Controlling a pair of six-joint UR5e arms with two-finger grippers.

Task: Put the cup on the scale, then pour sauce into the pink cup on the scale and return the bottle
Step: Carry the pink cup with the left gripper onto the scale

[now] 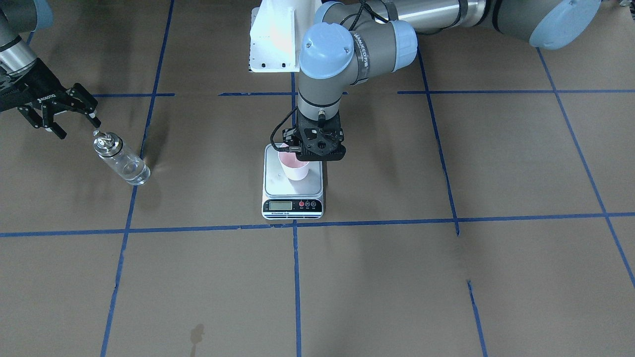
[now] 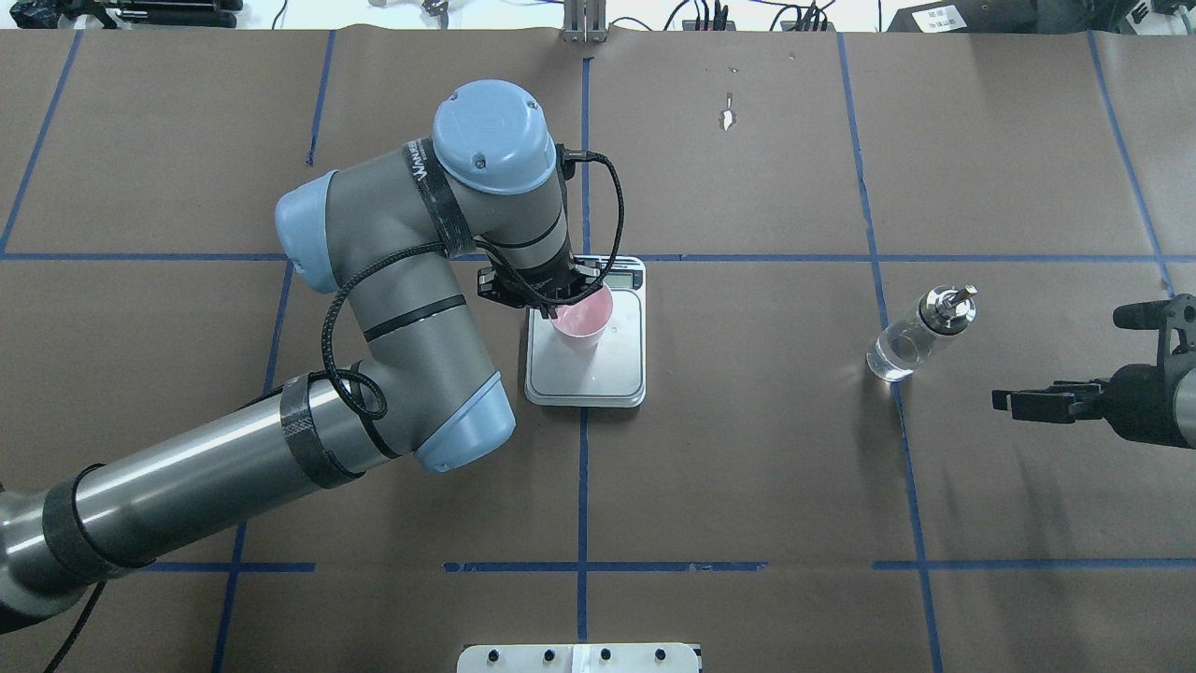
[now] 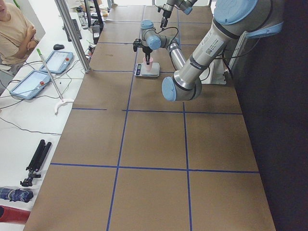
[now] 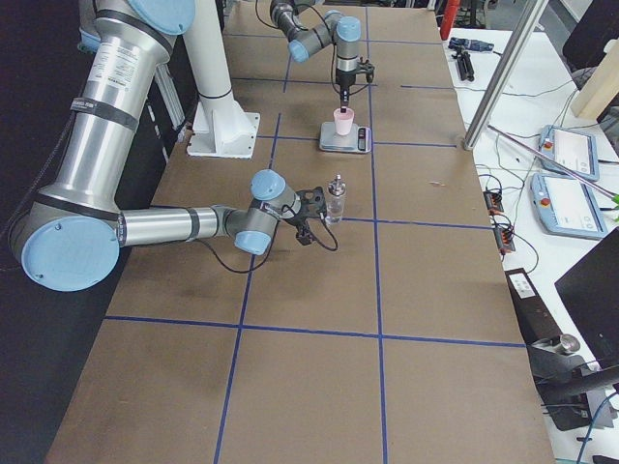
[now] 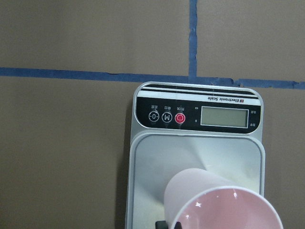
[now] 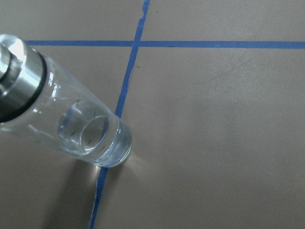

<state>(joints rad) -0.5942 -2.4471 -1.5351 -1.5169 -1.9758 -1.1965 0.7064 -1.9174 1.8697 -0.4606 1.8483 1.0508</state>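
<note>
Pale pink outside and pinker within, the tapered cup is pinched at its rim by the left gripper and is seated on the scale (silver-grey platform, black display strip). Well apart, the right gripper is held spread wide just beside the bottle, which is stood upright on a blue tape line, its clear sauce barely seen.
</note>
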